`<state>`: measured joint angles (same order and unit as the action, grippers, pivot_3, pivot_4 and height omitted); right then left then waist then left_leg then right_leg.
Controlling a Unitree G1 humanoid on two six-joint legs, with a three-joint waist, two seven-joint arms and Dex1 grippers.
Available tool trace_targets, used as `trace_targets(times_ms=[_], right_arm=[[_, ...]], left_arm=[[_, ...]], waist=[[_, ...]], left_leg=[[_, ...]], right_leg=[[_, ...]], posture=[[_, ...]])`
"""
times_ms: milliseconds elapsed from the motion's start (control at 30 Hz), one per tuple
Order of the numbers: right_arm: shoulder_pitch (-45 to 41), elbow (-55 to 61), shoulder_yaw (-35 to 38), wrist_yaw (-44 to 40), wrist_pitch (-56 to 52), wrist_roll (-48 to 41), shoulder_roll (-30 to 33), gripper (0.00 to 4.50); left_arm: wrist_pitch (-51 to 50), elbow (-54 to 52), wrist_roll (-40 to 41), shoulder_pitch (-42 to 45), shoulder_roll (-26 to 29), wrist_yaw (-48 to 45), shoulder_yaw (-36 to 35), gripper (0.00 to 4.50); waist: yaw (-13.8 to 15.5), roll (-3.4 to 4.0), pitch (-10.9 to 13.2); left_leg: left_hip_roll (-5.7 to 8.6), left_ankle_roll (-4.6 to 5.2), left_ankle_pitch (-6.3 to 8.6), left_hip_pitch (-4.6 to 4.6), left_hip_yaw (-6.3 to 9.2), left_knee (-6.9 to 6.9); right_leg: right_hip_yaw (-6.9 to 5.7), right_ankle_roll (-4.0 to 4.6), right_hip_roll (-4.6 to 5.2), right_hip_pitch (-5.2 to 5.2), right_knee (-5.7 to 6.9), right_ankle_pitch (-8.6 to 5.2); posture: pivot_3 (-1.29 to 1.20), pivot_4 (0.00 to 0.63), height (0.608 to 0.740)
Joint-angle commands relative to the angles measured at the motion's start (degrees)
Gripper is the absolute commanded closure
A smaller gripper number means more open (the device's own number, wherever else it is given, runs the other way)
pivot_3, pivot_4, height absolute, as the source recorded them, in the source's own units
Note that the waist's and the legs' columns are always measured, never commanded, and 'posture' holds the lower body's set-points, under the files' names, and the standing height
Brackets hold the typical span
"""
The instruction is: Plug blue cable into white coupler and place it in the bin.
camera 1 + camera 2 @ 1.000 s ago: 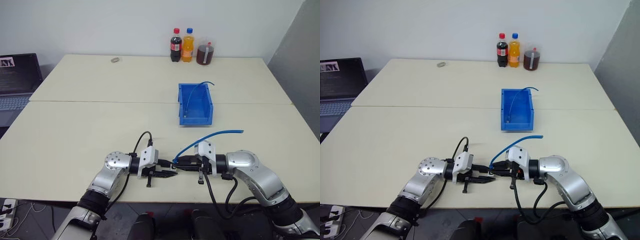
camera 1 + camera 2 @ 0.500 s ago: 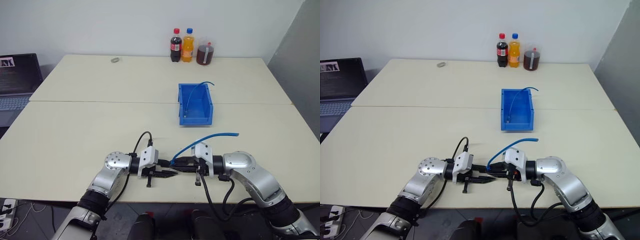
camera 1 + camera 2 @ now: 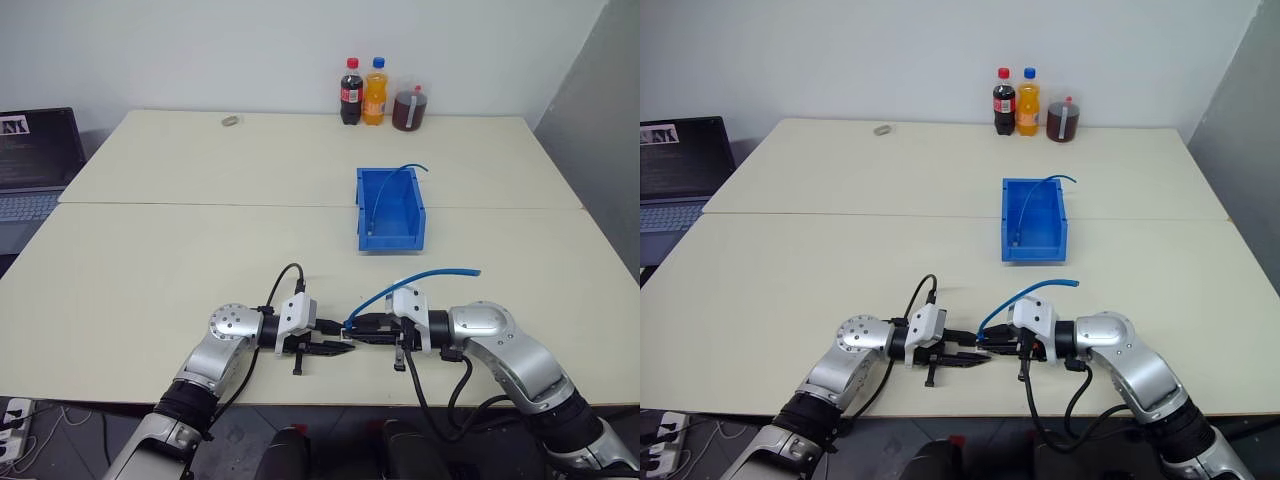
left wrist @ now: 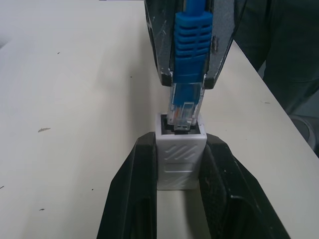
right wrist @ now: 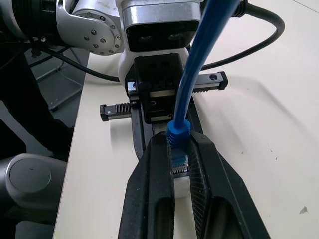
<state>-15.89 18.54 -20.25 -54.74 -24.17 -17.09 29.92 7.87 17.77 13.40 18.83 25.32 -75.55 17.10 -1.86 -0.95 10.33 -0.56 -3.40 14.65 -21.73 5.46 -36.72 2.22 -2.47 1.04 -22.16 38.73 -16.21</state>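
Looking over two pale tables (image 3: 200, 260) pushed together before a white wall, we see a laptop (image 3: 35, 160) at the left edge and three bottles (image 3: 378, 95) at the far side. Our left gripper (image 3: 340, 347) clamps the white coupler (image 4: 180, 157); our right gripper (image 3: 352, 327), facing it near the front edge, pinches the blue cable (image 3: 420, 274), its plug at the mouth of the coupler's socket. The bin (image 3: 390, 209) beyond holds a second blue cable (image 3: 395, 180).
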Motion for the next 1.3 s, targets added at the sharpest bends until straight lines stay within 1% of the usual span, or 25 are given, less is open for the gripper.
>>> trace_targets(times_ms=[33,667,967,1067,1133,1167,1300], right_arm=[[0.59,0.96,0.37,-0.26,0.55,-0.46,-0.21,4.37],[0.45,-0.85,-0.16,-0.12,1.54,1.04,-1.18,4.37],[1.9,-8.36,-3.0,-0.17,7.66,5.25,-1.58,4.37],[1.9,-10.91,-4.09,-0.54,9.98,7.03,-1.18,4.37],[1.64,-12.65,-4.95,-0.64,11.23,8.0,-1.23,4.37],[1.49,-13.27,-5.25,-0.72,11.69,8.3,-1.27,4.37],[0.98,-15.03,-5.67,-1.09,12.74,8.66,-1.27,4.37]], left_arm=[[-2.02,3.7,-4.04,-2.7,1.95,-0.43,2.54,3.7],[-2.33,3.31,-4.02,-2.98,2.01,-0.36,2.64,3.7],[-2.37,3.41,-4.05,-2.98,2.14,-0.49,2.71,3.7],[-2.36,3.45,-3.98,-2.97,2.28,-0.63,2.69,3.7],[-2.36,3.44,-4.0,-2.99,2.37,-0.74,2.72,3.7],[-2.39,3.43,-4.0,-3.0,2.38,-0.78,2.71,3.7],[-2.62,3.12,-3.91,-2.96,2.4,-0.7,2.81,3.7]], waist=[[0.0,-0.01,-0.03],[-0.01,-0.01,-0.06],[-0.11,-0.04,-0.6],[-0.19,-0.06,-0.69],[-0.28,-0.13,-0.87],[-0.35,-0.14,-1.06],[-0.52,-0.11,-1.33]], left_leg=[[0.0,0.0,0.0,0.0,0.0,0.0],[0.0,0.0,0.0,0.0,0.0,0.0],[-0.02,0.01,0.01,0.09,-0.05,0.04],[-0.04,0.03,0.02,0.39,-0.12,0.13],[-0.06,0.04,0.03,0.94,-0.23,0.43],[-0.08,0.04,0.03,1.05,-0.24,0.56],[-0.16,0.05,0.03,1.1,-0.18,0.69]], right_leg=[[0.0,0.0,0.0,0.0,0.0,0.0],[0.0,0.0,-0.01,0.0,0.0,-0.01],[0.05,0.0,-0.03,0.03,0.0,-0.02],[0.1,0.05,-0.04,0.25,-0.01,-0.07],[0.16,0.15,-0.04,0.7,-0.15,-0.17],[0.15,0.2,-0.04,0.76,-0.19,-0.22],[0.1,0.27,-0.12,0.77,-0.19,-0.31]], posture=[[0.0,0.15,0.74],[0.0,0.15,0.74],[0.0,0.15,0.74],[0.0,0.15,0.74],[0.0,0.15,0.74],[0.0,0.15,0.74],[0.0,0.15,0.74]])
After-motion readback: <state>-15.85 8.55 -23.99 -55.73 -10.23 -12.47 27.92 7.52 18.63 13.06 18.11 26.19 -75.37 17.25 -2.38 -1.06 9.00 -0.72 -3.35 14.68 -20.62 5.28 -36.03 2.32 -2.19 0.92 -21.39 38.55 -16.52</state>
